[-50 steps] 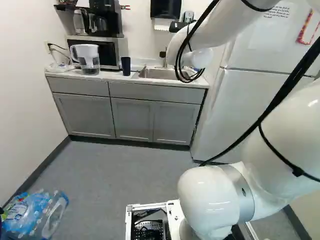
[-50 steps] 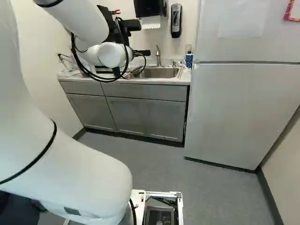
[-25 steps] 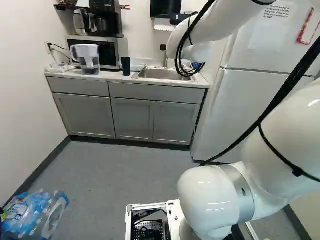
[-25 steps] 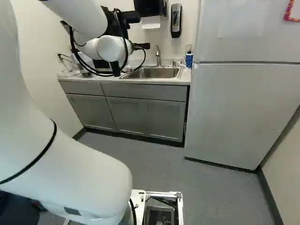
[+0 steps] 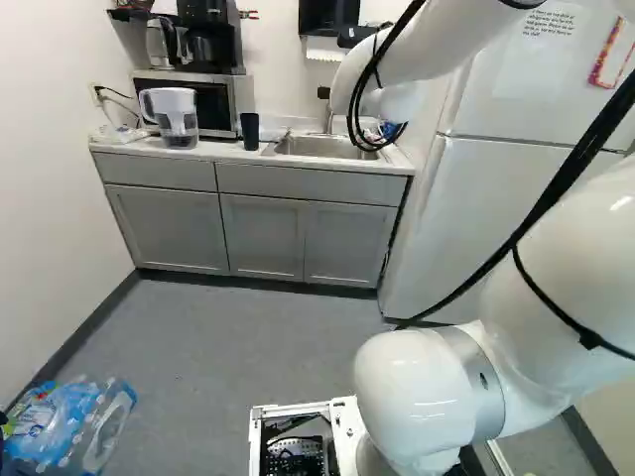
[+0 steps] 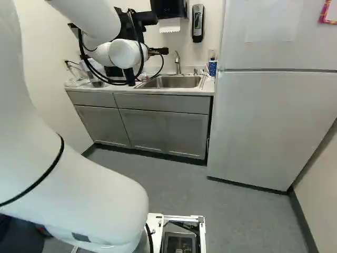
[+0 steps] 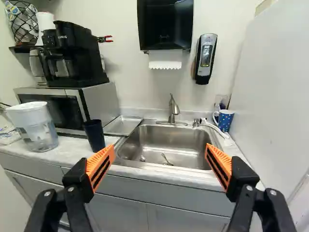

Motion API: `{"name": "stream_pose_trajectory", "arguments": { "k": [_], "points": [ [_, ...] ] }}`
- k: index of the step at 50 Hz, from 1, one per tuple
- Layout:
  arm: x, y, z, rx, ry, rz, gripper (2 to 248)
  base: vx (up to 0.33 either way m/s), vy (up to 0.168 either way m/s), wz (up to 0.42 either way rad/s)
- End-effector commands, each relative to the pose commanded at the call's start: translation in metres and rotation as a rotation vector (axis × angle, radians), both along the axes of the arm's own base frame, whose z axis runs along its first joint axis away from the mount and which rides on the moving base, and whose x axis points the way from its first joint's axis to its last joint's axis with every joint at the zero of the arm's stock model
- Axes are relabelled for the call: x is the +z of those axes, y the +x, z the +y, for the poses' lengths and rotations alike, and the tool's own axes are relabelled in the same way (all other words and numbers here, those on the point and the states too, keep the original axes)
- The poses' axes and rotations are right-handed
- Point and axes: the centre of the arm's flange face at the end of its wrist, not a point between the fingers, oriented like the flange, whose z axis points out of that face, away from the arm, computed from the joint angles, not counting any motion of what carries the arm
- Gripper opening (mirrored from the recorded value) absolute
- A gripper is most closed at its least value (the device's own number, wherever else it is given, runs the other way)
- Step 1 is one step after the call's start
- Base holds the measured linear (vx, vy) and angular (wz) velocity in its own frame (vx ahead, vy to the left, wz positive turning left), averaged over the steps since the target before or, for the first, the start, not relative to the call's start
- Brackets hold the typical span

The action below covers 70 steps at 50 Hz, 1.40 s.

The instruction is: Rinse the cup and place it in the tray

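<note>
The white robot arm (image 6: 108,23) reaches towards the far counter, and its black two-finger gripper (image 6: 159,51) has its fingers spread wide, the orange pads (image 7: 100,166) well apart. Ahead of the gap between them lies the stainless-steel sink (image 7: 188,145), with a brushed-metal faucet (image 7: 173,110) at its far side.

The tall, dark, tapered cup (image 7: 94,136) stands upright on the pale countertop (image 7: 67,151), left of the sink and ahead of the left finger. The shallow silver metal tray (image 7: 123,125) lies between that cup and the sink, a little farther back. A blue mug with white dots (image 7: 225,121) stands to the right of the sink.

Left of the dark cup is a clear plastic pitcher with a white top (image 7: 37,128). Behind them sits a silver-and-black microwave (image 7: 102,101), carrying a black coffee maker (image 7: 75,53). The tall, pale refrigerator (image 6: 271,126) stands at the right.
</note>
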Motion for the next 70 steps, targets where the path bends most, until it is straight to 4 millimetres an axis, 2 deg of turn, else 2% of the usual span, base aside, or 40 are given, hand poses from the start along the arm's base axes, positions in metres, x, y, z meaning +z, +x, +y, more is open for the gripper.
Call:
{"name": "stream_pose_trajectory", "arguments": {
  "k": [70],
  "points": [
    [0.0000, 0.0000, 0.0000, 0.000, 0.000, 0.000, 247, 0.026, -0.002, -0.004]
  ]
}}
